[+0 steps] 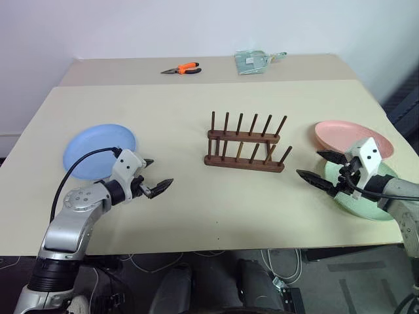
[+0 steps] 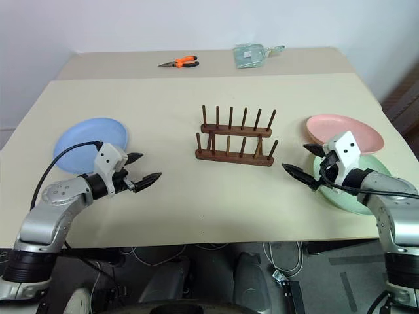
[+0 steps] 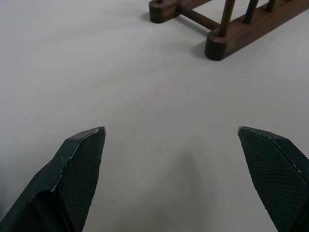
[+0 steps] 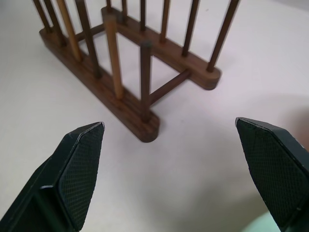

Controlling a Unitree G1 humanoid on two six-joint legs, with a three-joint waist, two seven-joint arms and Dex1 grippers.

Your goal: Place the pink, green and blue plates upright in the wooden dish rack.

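Observation:
The wooden dish rack (image 1: 245, 147) stands empty at the table's middle, its pegs upright. Flat on the table at the left lies the blue plate (image 1: 98, 150). My left gripper (image 1: 160, 173) hovers open just right of that plate, pointing toward the rack (image 3: 227, 38). At the right, the pink plate (image 1: 340, 134) lies flat, with the green plate (image 1: 366, 208) directly in front of it. My right gripper (image 1: 309, 163) is open over the green plate's left rim and aims at the rack's near end (image 4: 120, 92). Neither gripper holds anything.
Orange-handled pliers (image 1: 183, 69) and a clear plastic packet (image 1: 252, 61) lie on the far table section. The table's right edge runs close beside the pink and green plates. Cables hang below the front edge.

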